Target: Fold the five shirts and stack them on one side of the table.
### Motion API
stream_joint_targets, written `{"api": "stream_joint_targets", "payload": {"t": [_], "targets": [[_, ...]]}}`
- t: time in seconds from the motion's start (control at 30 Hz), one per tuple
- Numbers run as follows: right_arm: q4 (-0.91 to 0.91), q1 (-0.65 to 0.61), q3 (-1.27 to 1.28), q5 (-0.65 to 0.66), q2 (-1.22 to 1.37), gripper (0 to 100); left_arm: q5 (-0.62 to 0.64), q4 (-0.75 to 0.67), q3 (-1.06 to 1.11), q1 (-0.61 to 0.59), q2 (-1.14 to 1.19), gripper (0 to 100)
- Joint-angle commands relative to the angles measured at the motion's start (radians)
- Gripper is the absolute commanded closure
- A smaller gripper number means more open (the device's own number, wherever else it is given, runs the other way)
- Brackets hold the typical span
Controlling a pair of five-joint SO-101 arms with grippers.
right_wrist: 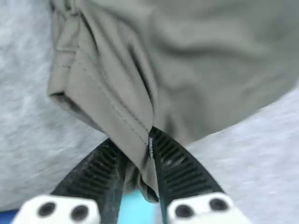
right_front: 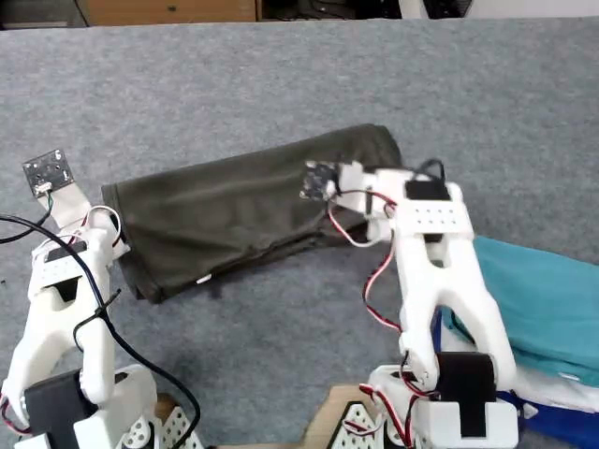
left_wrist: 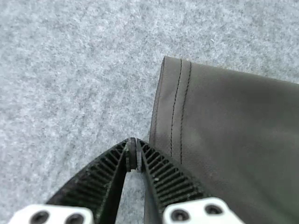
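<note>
A: Olive shirt (right_front: 253, 210) lies mid-worktop (right_front: 487, 84), a long band, half folded. Step in hand, by my reading: bringing one long edge over

B: Right gripper (right_wrist: 150, 140) is at the shirt's edge facing the arm bases, towards its rounded end. Fingers (right_wrist: 180, 161) clamped on a pinch of several layers. Left gripper (left_wrist: 132, 154) is just off the opposite end, beside the hem corner. Its fingers (left_wrist: 161, 170) are pressed together, nothing between them

A: So only one end is held. Advice: left should open and take that hem corner before any lift, else the band will likely twist and drag

B: Agreed. Raise both ends level, carry across, lay flat, release last. Right's pinch looks bunched and may leave a crease

A: Cloth notes?

B: Dark olive, thin, matte. Double row of stitching along the hem (left_wrist: 180, 112). Smooth at the hem end, puckered and layered where the right gripper holds

A: Teal shirt (right_front: 552, 299) sits well off the olive shirt's rounded end, over white and blue cloth, probably the stack
</note>
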Motion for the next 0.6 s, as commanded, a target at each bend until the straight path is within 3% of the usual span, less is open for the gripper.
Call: {"api": "stream_joint_targets", "payload": {"t": [0.0,0.57], "targets": [[-0.002,-0.081,-0.110,-0.005,0.001,99.4,0.005,-0.008,-0.048,-0.006,-0.001,98],[-0.407,-0.125,-0.189,0.015,0.269,95.7,0.005,-0.008,-0.046,-0.005,-0.001,98]]}}
